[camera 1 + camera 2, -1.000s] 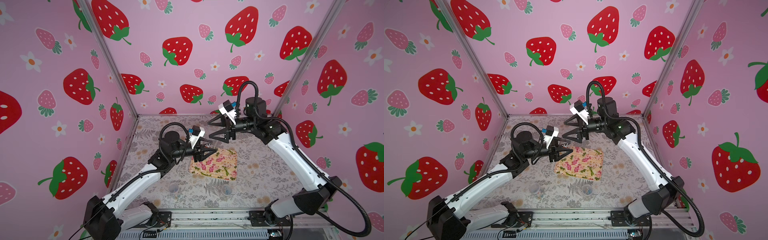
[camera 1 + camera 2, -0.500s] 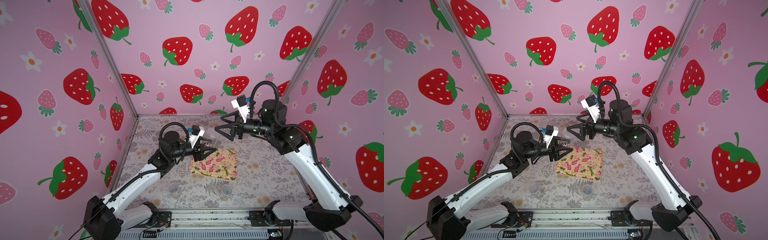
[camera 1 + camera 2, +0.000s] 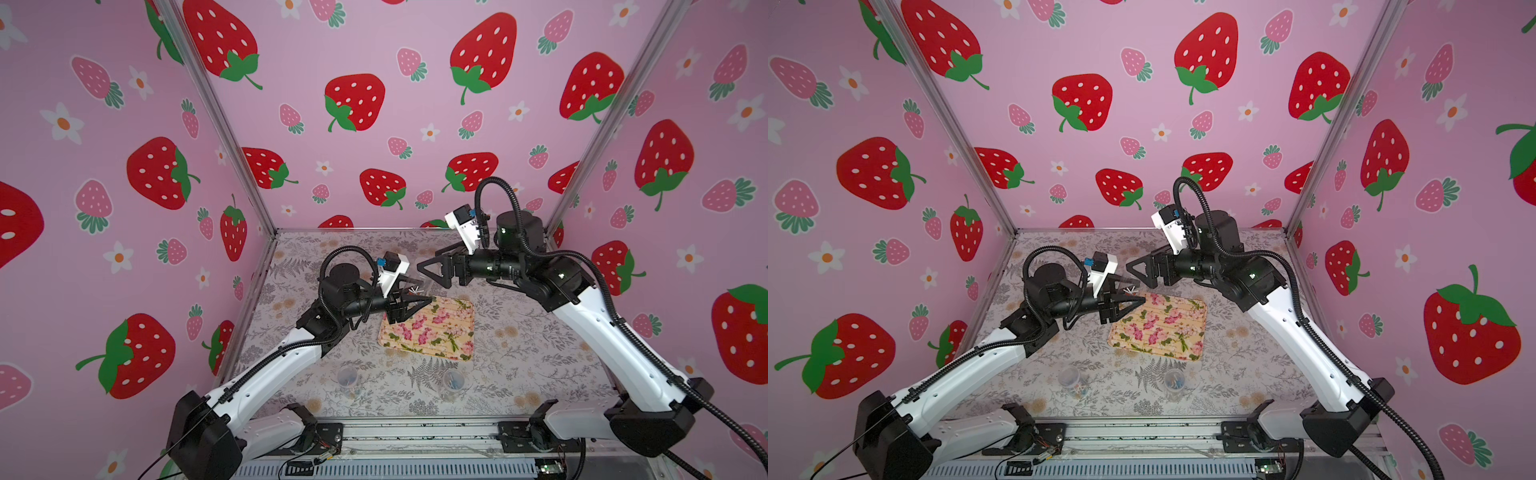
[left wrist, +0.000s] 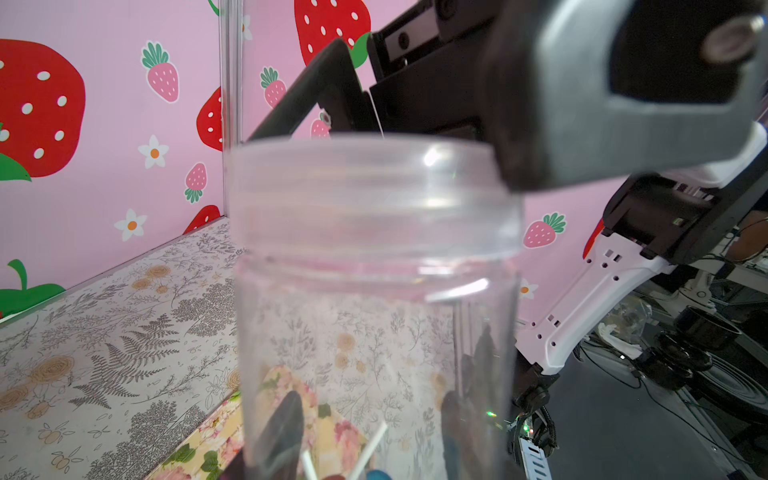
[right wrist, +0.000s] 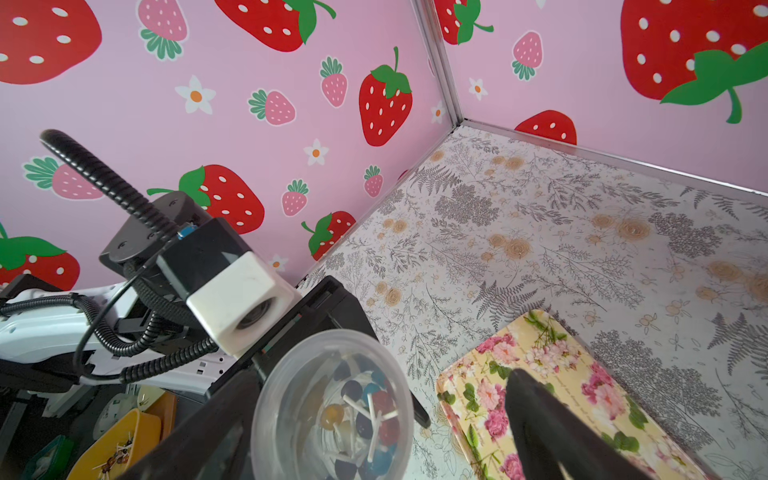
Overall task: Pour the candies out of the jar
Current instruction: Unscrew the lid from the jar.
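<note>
Clear plastic jar [image 3: 419, 284], top views: pinched between the fingers of the left gripper [image 3: 415, 294], above the far left corner of the tray [image 3: 428, 332]; candies [image 3: 411, 289] show inside only as white sticks. Right gripper [image 3: 424, 270], jaws spread wide, reaches the jar's top from the tray's far side. Clear cups [image 3: 1073, 380] [image 3: 1174, 384], two, stand well apart off the tray's near edge; contents too small to name.

Left wrist view: jar [image 4: 374, 249] upright, fills the frame, blurred; whether a clear lid covers its threaded top cannot be told. One right-gripper finger [image 4: 623, 116] overlaps the rim, contact unclear. Candies [image 4: 372, 440] are cut off at the frame edge; the tray [image 4: 208, 444] shows behind the jar.

Right wrist view: jar [image 5: 286, 365] seen from above, just beside the tray [image 5: 552, 353], candies [image 5: 361, 411] heaped at its bottom in blue, red, orange and dark. Table [image 5: 540, 232] around the tray carries a grey fern print; walls [image 5: 249, 62] beyond it are pink with strawberries.
</note>
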{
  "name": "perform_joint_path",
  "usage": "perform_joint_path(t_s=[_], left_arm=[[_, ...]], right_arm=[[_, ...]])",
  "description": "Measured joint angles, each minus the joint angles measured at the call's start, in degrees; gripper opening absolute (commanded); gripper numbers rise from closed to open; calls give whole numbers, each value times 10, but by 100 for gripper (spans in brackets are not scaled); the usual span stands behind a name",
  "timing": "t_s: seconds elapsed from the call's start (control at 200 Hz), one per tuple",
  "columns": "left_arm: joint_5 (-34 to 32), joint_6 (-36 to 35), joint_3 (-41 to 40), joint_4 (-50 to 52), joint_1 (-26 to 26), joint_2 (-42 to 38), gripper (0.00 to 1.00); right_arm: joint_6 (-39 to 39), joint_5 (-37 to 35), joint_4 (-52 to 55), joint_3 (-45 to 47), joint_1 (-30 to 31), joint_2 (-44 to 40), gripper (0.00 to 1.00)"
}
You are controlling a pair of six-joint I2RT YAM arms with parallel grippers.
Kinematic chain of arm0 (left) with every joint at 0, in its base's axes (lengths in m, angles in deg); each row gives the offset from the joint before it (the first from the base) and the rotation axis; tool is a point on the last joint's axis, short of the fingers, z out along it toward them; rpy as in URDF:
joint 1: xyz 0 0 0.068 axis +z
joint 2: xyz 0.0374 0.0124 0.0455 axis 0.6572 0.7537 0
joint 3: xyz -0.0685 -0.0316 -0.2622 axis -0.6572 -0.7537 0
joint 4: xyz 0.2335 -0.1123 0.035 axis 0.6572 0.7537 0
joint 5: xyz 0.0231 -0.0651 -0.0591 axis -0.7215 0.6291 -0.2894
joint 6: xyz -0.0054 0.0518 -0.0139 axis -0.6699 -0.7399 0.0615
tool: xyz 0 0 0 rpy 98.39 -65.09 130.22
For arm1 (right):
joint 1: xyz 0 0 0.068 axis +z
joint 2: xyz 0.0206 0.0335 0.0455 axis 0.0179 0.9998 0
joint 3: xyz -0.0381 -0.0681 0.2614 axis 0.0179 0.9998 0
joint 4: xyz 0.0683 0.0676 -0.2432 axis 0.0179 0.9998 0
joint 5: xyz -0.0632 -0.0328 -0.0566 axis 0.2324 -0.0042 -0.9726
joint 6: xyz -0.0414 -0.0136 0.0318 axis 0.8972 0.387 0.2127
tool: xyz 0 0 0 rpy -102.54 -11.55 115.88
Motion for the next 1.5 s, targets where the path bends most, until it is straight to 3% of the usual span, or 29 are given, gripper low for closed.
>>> perform_joint_path(t_s=[0.2,0.5,0.745,1.176,1.496], left_arm=[[0,0,0,0,0,0,46],[-6,2,-1,-1,0,0,46],[-9,-3,-1,-16,0,-1,46],[-17,16,-1,-40,5,-2,46],[-16,17,2,-49,7,-4,46]], right_arm=[[-2,2,-1,0,9,7,82],[19,8,11,-16,16,16,53],[79,41,53,-69,8,43,49],[201,288,4,-94,-59,107,51],[234,330,2,-111,-63,123,51]])
